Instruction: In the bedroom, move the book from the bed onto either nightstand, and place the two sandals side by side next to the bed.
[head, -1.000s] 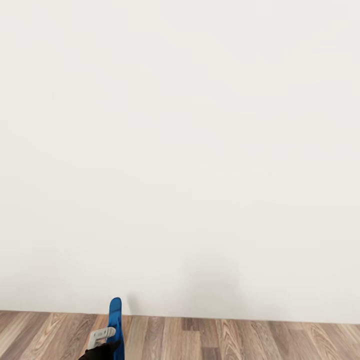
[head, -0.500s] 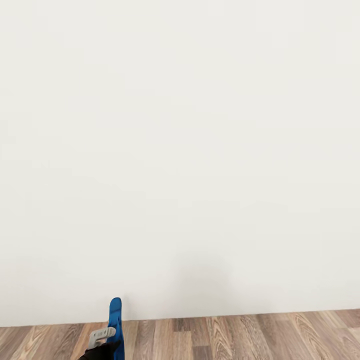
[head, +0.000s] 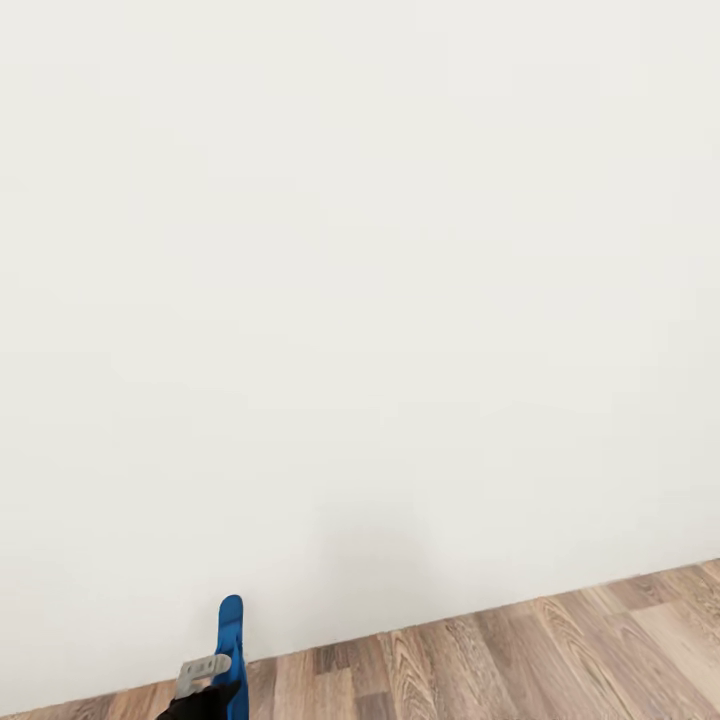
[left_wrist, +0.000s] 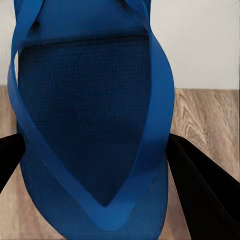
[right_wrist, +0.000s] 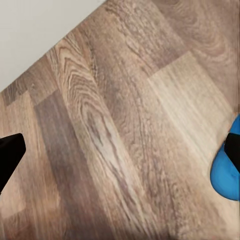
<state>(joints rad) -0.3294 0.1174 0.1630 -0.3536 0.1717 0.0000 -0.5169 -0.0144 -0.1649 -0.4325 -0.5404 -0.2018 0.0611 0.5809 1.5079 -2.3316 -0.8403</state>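
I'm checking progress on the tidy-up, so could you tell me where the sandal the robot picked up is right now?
The blue sandal is clamped upright in the left gripper, low at the left of the head view, in front of the white wall.

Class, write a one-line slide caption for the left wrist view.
Left hand grips a blue sandal, straps facing the camera, above a wood floor by a white wall.
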